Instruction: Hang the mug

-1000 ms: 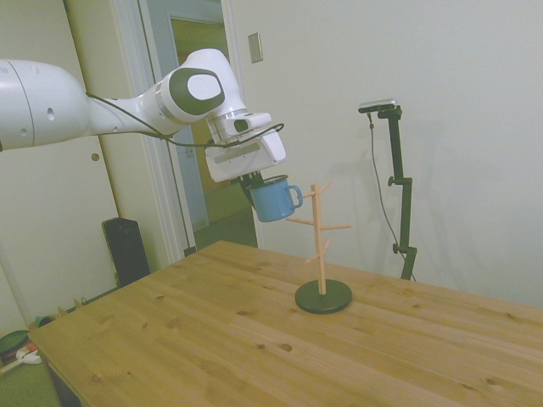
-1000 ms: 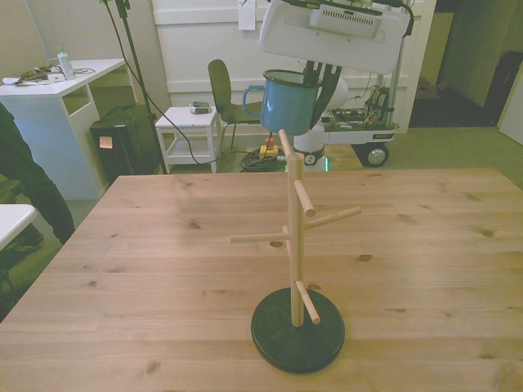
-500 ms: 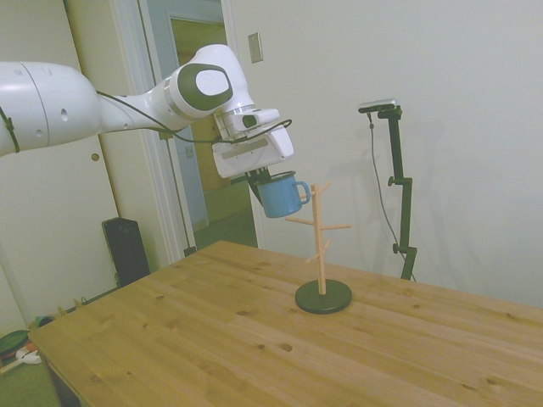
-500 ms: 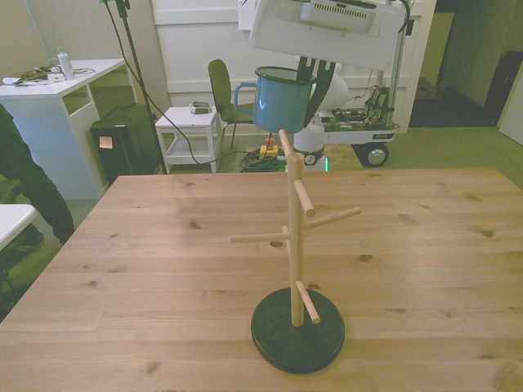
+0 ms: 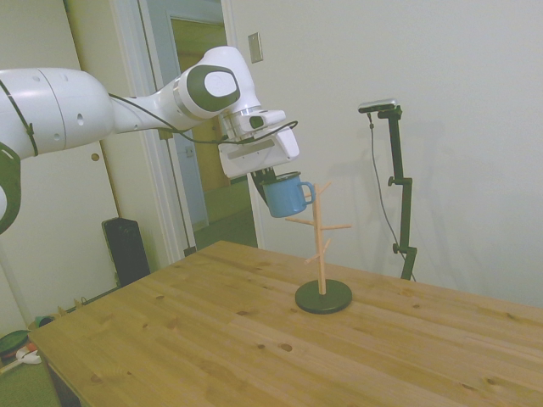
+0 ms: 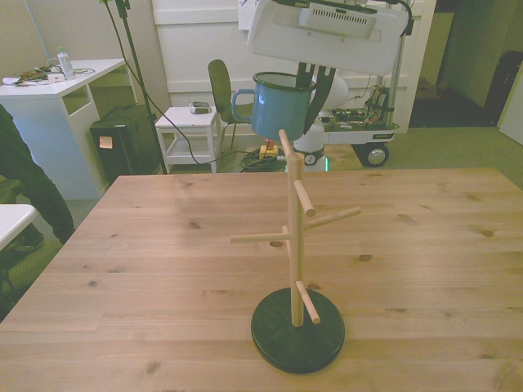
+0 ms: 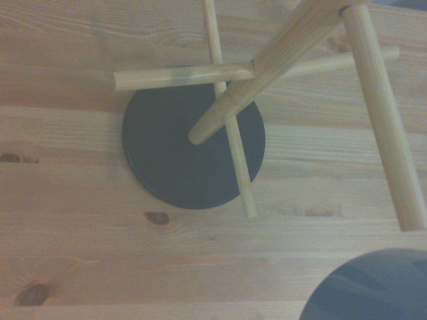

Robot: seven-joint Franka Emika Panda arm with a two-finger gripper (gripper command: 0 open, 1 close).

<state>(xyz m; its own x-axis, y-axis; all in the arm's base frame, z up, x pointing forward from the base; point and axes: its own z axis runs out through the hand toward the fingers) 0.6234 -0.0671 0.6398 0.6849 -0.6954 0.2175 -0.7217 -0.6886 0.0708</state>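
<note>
Side view: end effector (image 5: 270,178) clamped on the mug (image 5: 287,196) at its rim, one finger inside, held in air just beside the top of the peg stand (image 5: 321,242). Step in hand, I'd judge: lining the loop handle (image 5: 309,193) up w/ an upper peg; not hung yet. Next move needs the loop threaded over an up-slanted peg tip, then let down. Mug: glossy blue enamel, dark rim. Stand: pale wood dowels, dark round base (image 7: 193,150), on knotty plank table (image 6: 122,269).
</note>
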